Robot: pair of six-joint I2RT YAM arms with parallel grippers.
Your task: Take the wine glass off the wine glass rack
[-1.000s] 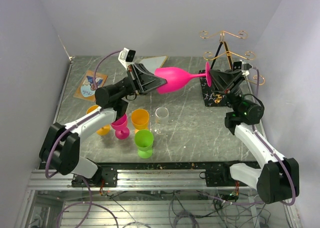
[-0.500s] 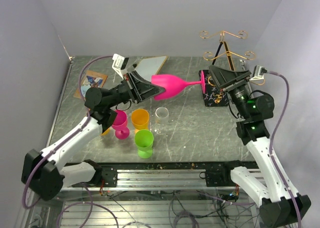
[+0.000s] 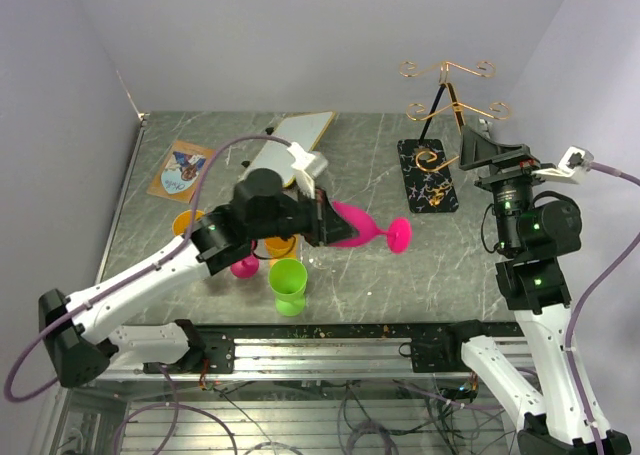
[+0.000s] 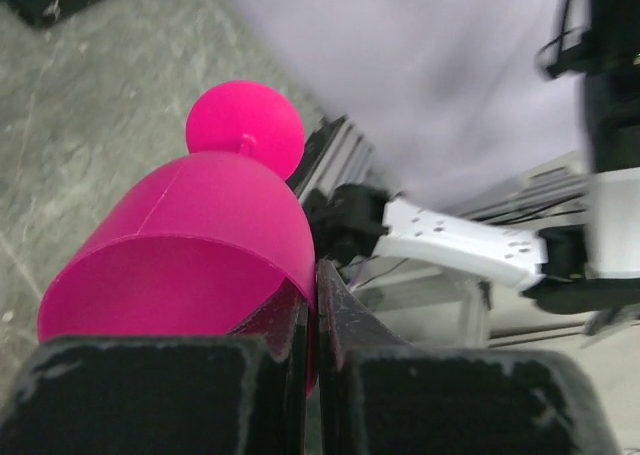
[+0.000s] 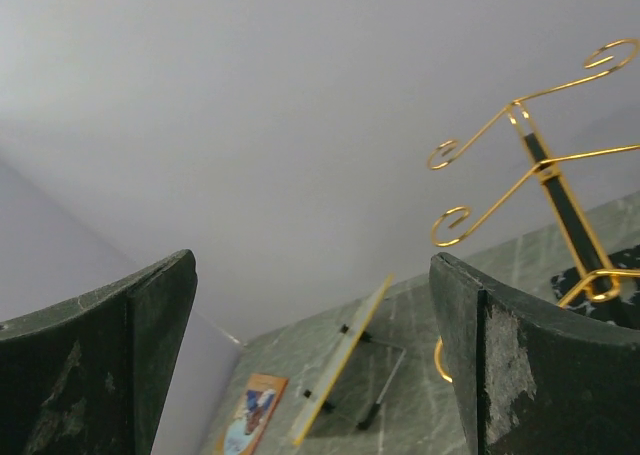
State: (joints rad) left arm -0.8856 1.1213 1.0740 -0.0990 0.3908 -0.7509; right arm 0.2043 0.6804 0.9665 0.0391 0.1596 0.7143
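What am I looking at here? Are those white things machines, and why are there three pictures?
They are two robot arms, a left arm and a right arm, bolted at the near edge of a table. The wide picture comes from a fixed camera above and behind them. The other two come from small cameras on the wrists, so each shows its own hand's fingers.

The left hand grips the bowl of a pink wine glass, held on its side and off the gold wire rack at the back. The right hand is open, holds nothing and is raised near the rack.

A green cup, an orange cup and a picture card are also on the table.
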